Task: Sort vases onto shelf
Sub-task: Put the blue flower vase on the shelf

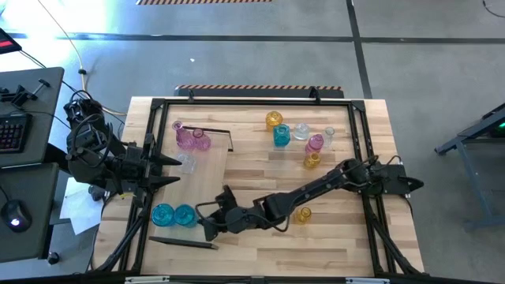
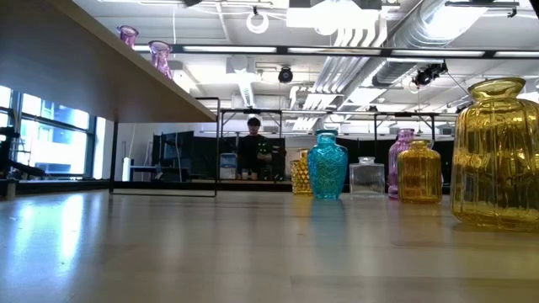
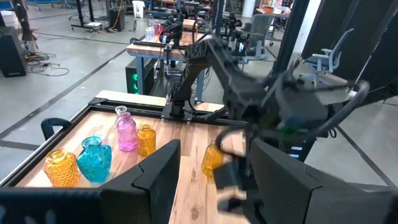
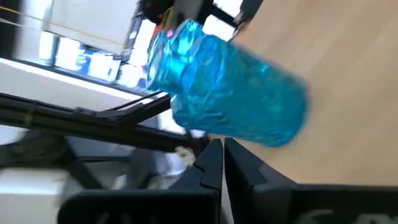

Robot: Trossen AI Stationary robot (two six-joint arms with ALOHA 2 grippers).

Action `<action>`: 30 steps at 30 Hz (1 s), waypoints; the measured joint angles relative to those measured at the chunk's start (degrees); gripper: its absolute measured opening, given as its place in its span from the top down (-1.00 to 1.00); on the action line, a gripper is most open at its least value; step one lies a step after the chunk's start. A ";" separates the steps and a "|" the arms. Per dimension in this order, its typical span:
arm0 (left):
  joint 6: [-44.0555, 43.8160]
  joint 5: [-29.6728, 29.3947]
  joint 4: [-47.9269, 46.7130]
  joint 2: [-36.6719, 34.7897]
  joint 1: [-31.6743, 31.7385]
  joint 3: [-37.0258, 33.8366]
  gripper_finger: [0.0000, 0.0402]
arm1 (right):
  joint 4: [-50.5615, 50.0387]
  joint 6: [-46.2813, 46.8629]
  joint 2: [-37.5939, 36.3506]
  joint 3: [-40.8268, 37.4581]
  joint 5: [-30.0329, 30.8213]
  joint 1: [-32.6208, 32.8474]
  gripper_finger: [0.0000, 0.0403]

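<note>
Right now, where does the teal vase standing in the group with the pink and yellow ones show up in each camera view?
High view: teal vase upper middle, within the group.
Low view: right of centre.
Left wrist view: between a yellow vase and the pink vase.
Right wrist view: not in it; that is a second teal vase.
Shared landmark: the pink vase.

Right gripper (image 1: pixel 207 223) jaws closed, left gripper (image 1: pixel 175 171) parted
</note>
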 joint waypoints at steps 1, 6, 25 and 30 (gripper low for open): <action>0.04 0.00 0.00 0.00 0.00 0.00 0.07 | -1.47 -1.41 -0.98 0.02 1.23 0.18 1.00; 0.16 1.07 0.02 0.00 0.01 0.00 0.07 | -11.34 -10.31 -6.61 0.09 6.49 0.90 1.00; 5.09 7.48 2.74 -0.63 17.57 0.02 0.07 | -49.52 -22.94 -22.61 0.11 4.46 -3.85 1.00; 5.10 16.56 2.66 -0.72 27.39 0.02 0.07 | -57.87 -29.47 -23.07 0.06 -2.89 -9.75 1.00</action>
